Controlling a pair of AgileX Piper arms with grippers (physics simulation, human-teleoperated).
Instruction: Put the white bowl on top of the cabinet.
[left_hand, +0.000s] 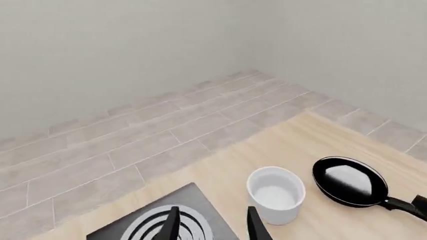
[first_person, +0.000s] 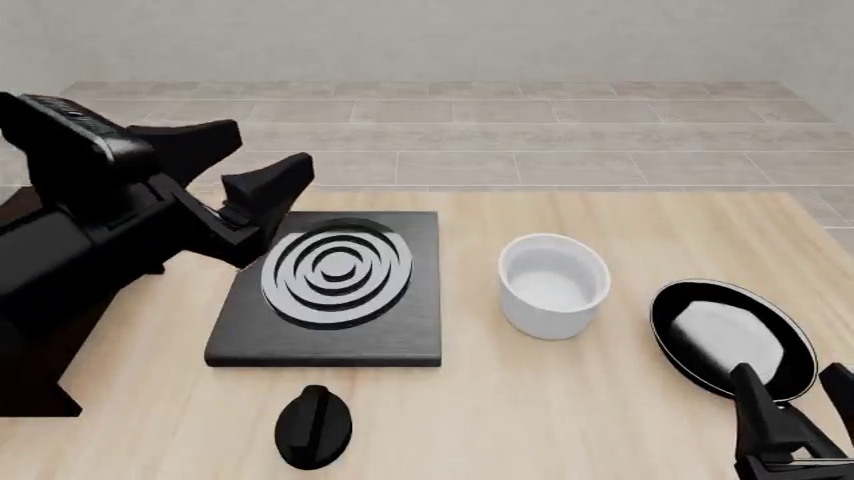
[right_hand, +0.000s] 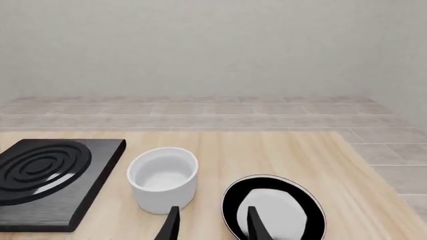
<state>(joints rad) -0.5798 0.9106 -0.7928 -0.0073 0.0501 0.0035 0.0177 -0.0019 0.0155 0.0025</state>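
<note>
The white bowl (first_person: 554, 285) stands upright on the wooden table, right of the black slab; it also shows in the left wrist view as the bowl (left_hand: 275, 194) and in the right wrist view as the bowl (right_hand: 163, 179). My left gripper (first_person: 260, 150) hovers open and empty over the slab's far left corner, well left of the bowl. My right gripper (first_person: 794, 400) is open and empty at the table's near right, above the pan's near rim. The cabinet (first_person: 34, 385) is a dark box at the lower left edge, mostly hidden by my left arm.
A black slab with grey concentric rings (first_person: 334, 290) lies left of the bowl. A black frying pan with a white centre (first_person: 734, 338) lies right of it. A small black knob-like object (first_person: 314, 427) sits near the front edge. Tiled floor lies beyond the table.
</note>
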